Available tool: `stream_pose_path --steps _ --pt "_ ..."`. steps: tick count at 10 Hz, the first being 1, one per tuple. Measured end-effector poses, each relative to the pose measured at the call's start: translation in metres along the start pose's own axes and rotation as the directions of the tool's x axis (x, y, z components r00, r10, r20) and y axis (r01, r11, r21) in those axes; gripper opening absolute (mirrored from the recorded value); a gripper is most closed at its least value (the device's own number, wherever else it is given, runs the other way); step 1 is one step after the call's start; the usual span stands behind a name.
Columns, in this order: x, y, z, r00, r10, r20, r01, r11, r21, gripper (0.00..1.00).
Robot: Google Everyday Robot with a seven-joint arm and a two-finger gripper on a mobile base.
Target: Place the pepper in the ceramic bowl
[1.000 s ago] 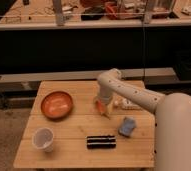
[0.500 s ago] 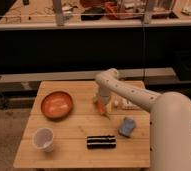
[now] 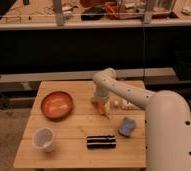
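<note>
- Wooden worktop point(image 3: 69, 155), slatted, seen from above and in front; dark shelving runs behind it.
- Robot arm point(image 3: 139, 97), white, comes in from the right side and bends down over the worktop's middle-right area.
- Gripper point(image 3: 101, 106) points down and sits low over the worktop, right of the bowl and nearer the back edge than the front.
- Fingers stand apart, open; whether they touch anything cannot be told.
- Pepper point(image 3: 105, 111): small orange shape right at the gripper's tip, at the worktop surface, partly hidden by the gripper. Its stem end cannot be made out.
- Ceramic bowl point(image 3: 57, 104): shallow, terracotta-orange, darker rim, upright on the left half of the worktop. Apart from the pepper, with bare wood between them. Nothing seen inside it.
- Plastic cup point(image 3: 43, 138): translucent white, upright, near the front-left corner, in front of the bowl.
- Black bar-shaped object point(image 3: 101, 142): lies flat near the front edge, in front of the gripper.
- Blue block point(image 3: 127, 126): right of centre, close beside the arm's large lower segment, between the gripper and the front edge.
- Small pale items point(image 3: 120, 104) just right of the gripper; too blurred to identify.
</note>
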Motion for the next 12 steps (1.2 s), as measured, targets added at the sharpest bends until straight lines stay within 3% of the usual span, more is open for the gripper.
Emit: stream_pose_path --steps 4,9,11,12 --pt "-0.0058 -0.0061 0.0042 1.000 -0.026 0.005 0.026 1.000 -0.007 0.61" --pt "-0.0047 -0.0052 0.0010 1.000 -0.028 0.007 0.028 1.000 -0.010 0.13" --pt "-0.0047 -0.0051 -0.0019 1.000 -0.029 0.006 0.029 1.000 -0.011 0.02" --pt "-0.0052 -0.0055 -0.0017 1.000 -0.030 0.007 0.030 1.000 -0.010 0.02"
